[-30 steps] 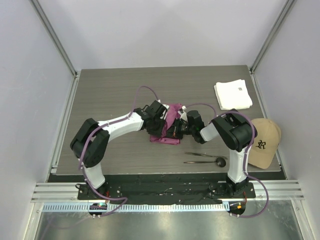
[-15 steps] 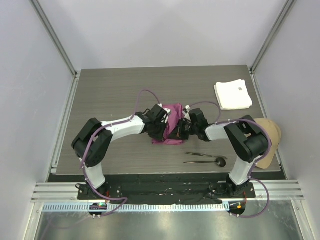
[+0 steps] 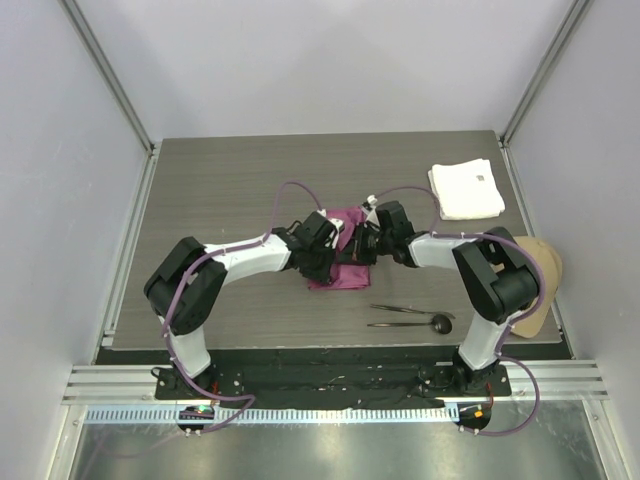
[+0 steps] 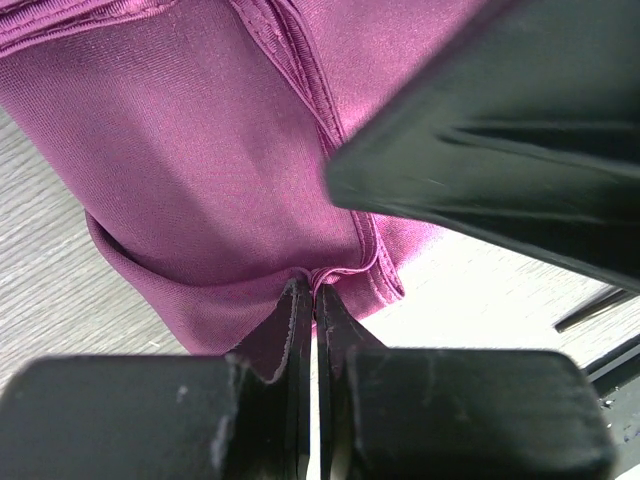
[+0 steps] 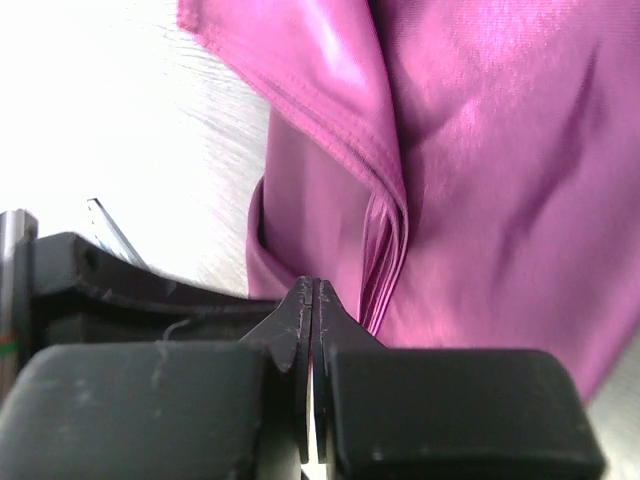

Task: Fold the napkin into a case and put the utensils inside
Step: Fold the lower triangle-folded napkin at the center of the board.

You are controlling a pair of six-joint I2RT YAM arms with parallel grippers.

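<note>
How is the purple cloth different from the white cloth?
The soft magenta-purple cloth napkin is bunched up in the middle; the thick white folded cloth lies flat near the far right corner. The napkin is plain; the white cloth bears a small tag. Both are fabric.

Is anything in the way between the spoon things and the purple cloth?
No, nothing lies on the grey table between the two thin dark metal utensils and the magenta-purple cloth napkin. But the left gripper and right gripper are both shut at the napkin, which is bunched, not yet a case.
</note>
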